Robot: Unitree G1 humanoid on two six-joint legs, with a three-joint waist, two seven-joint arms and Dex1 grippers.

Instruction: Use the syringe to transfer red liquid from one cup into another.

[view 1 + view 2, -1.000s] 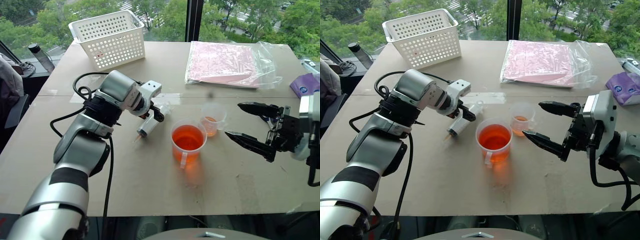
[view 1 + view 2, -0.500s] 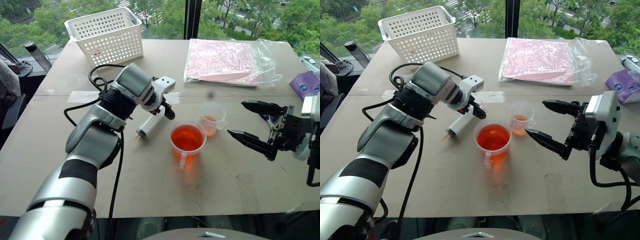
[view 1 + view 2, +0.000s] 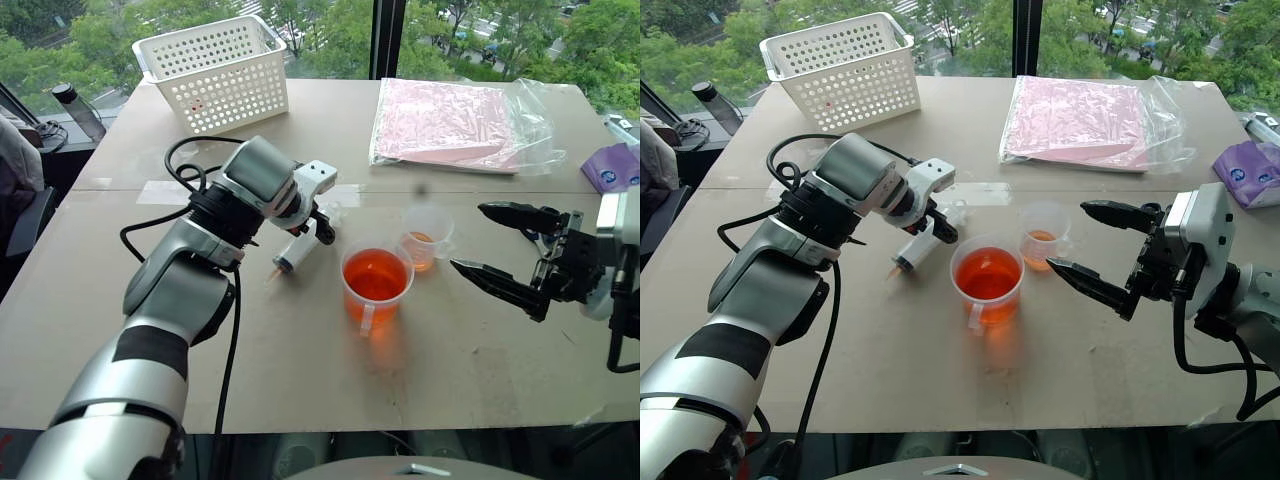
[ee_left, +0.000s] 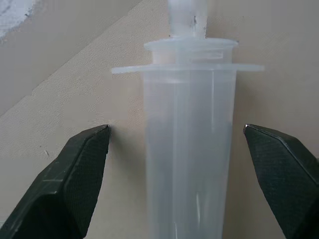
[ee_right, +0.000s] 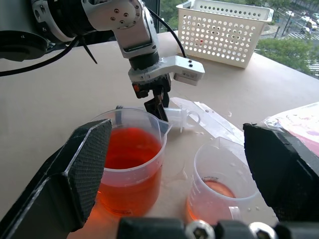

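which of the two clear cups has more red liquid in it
The larger cup, the one nearest the table's front edge. It is well filled with red liquid, while the smaller cup behind it holds only a shallow layer at its bottom.

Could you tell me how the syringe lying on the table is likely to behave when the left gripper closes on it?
The syringe looks like rigid clear plastic, so it should hold its shape. Its smooth round barrel may slip or roll away from the left gripper, whose fingers straddle it with gaps either side. It appears mostly empty, so probably light.

Syringe [image 3: 297,252] flat on table, big cup [image 3: 377,285] half-full red
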